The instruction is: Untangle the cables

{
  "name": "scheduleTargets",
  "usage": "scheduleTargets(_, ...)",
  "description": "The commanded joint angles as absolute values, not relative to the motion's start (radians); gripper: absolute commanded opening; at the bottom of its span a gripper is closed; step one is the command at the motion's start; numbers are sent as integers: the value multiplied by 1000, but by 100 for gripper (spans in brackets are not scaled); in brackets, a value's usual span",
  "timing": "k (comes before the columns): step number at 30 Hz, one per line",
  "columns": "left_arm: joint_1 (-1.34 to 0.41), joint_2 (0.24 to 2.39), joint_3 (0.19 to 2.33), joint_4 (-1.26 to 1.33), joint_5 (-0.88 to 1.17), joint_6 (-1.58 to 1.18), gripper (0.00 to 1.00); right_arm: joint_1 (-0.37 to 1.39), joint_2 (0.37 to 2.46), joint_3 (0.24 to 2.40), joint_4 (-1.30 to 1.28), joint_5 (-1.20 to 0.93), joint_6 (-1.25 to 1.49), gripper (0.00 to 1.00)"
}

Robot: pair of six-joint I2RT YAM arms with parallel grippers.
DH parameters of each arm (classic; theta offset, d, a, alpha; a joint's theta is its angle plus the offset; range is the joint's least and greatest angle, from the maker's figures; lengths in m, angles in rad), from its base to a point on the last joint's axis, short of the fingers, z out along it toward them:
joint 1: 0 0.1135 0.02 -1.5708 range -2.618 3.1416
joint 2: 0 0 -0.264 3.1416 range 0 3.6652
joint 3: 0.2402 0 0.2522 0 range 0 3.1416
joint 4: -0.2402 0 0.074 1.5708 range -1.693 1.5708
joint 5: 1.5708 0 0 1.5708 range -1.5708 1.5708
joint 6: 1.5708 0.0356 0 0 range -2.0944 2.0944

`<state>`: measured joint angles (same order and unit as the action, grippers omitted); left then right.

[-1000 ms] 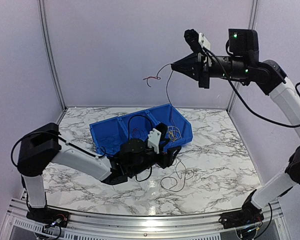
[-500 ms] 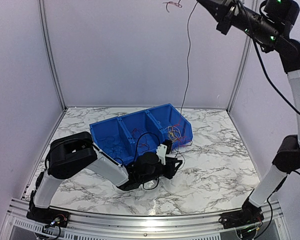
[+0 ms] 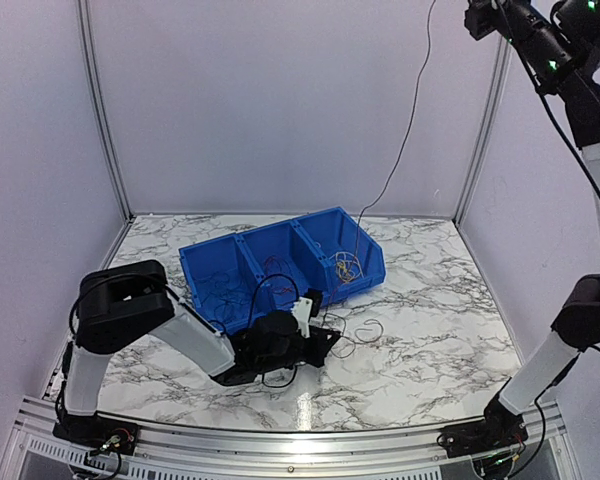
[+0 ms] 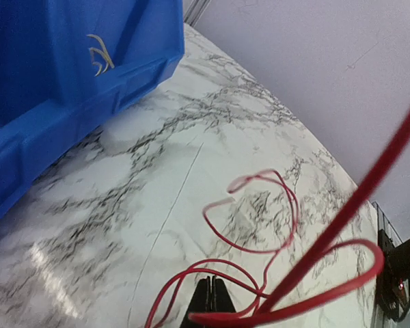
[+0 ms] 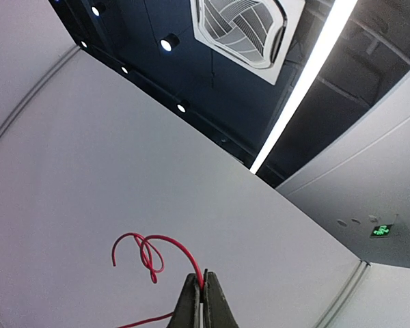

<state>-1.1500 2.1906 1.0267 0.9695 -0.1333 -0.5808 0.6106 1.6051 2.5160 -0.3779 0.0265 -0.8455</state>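
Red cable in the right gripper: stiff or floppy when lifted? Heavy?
Probably floppy with some springiness: the red cable holds a loose curl beyond the right gripper. Likely very light: it is hair-thin. It may snag, since the strand hanging from that arm runs into the red loops at the left gripper.

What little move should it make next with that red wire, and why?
Probably the right gripper should lift a little higher. It is shut on a red cable that runs down to red loops over the table, while the left gripper pinches them; more pull might free it.
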Motion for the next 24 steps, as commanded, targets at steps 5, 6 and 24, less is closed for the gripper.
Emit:
scheduleTargets(5, -1159, 1662, 592, 903, -284, -690, 0, 415, 1487, 2306, -280, 194, -774, 0)
scheduleTargets(6, -1162, 1598, 549, 885, -312, -687, 0, 385, 1461, 2252, -303, 185, -742, 0)
scheduleTargets(24, -1181, 1270, 497, 417, -310, -467, 0, 114, 970, 885, -456, -50, -703, 5)
